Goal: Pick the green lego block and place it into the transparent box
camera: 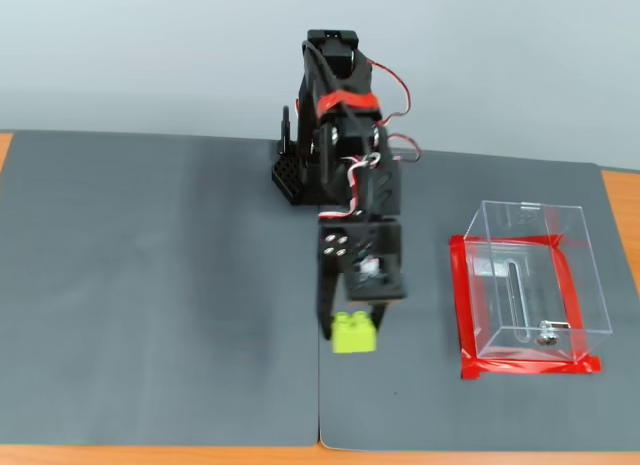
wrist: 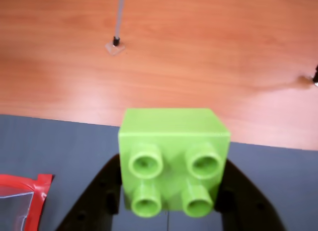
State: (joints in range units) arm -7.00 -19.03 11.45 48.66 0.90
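The green lego block point(wrist: 174, 159) fills the middle of the wrist view with its four studs facing the camera, clamped between my black fingers point(wrist: 99, 196) on both sides. My gripper point(camera: 352, 330) is shut on the green lego block point(camera: 353, 332) in the fixed view, held well above the grey mat near its front edge. The transparent box point(camera: 530, 280) stands to the right, apart from the gripper, bordered by red tape point(camera: 462, 305). A slot and a small bolt show in its base. One corner of the red tape point(wrist: 22, 191) shows at the lower left of the wrist view.
The grey mat point(camera: 150, 285) covers the table, with bare orange wood point(wrist: 198, 52) beyond its front edge. The arm's black base point(camera: 300, 175) stands at the mat's back centre. A small clear mount with a thin rod point(wrist: 116, 42) sits on the wood.
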